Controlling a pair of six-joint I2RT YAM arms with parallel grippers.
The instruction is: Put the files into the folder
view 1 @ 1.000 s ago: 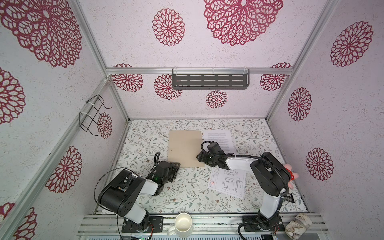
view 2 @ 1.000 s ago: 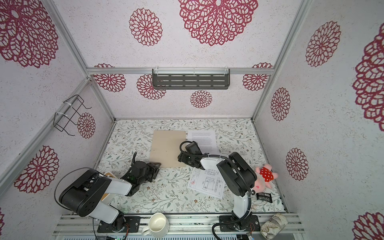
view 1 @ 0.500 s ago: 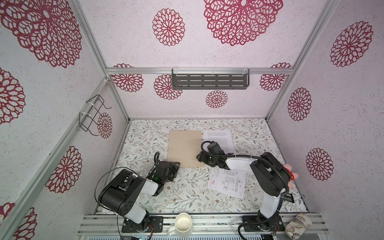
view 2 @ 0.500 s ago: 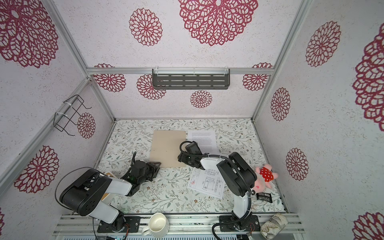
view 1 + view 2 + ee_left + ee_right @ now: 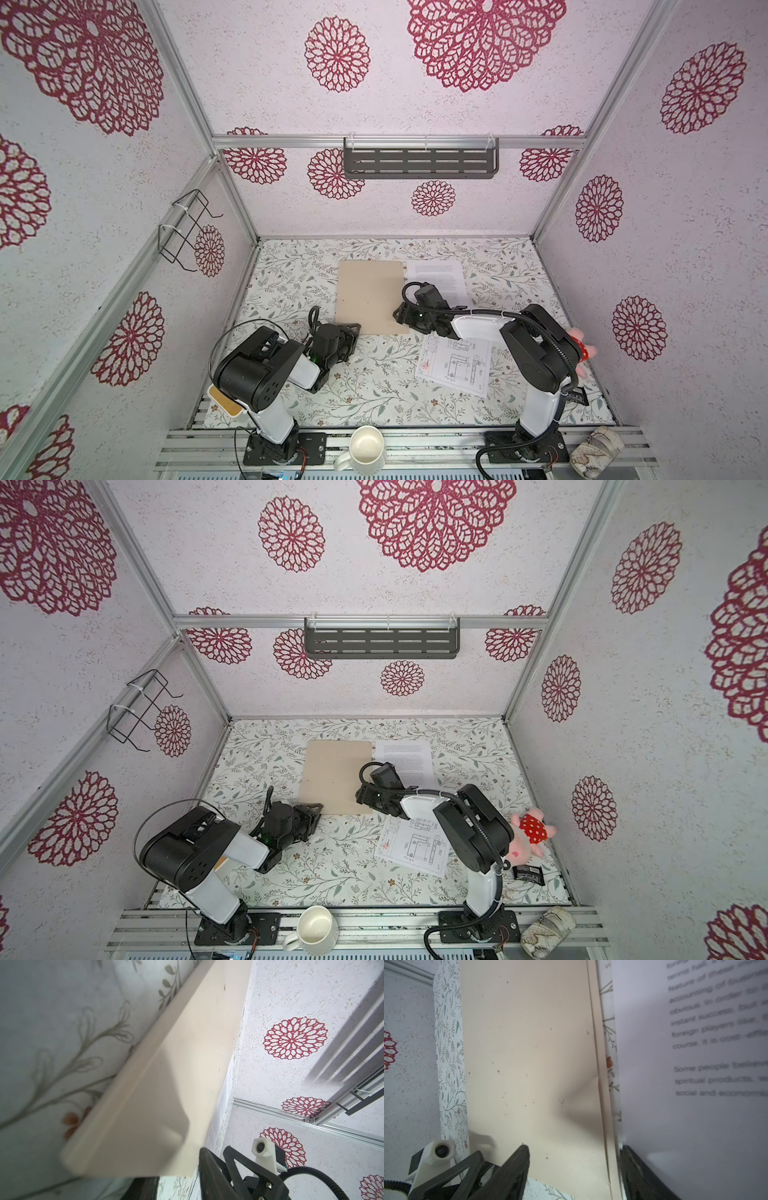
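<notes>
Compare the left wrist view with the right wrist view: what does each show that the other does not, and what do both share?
Only the left wrist view shows the right arm's white wrist camera. Only the right wrist view shows the left arm's white wrist camera, readable words on the white printed-text paper sheet, and the two-layered long edge of the flat beige cardboard folder. Both show the folder, the floral table cover and the walls with red flowers.

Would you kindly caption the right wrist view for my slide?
Open right gripper straddles the folder's edge, beside the text sheet.
</notes>
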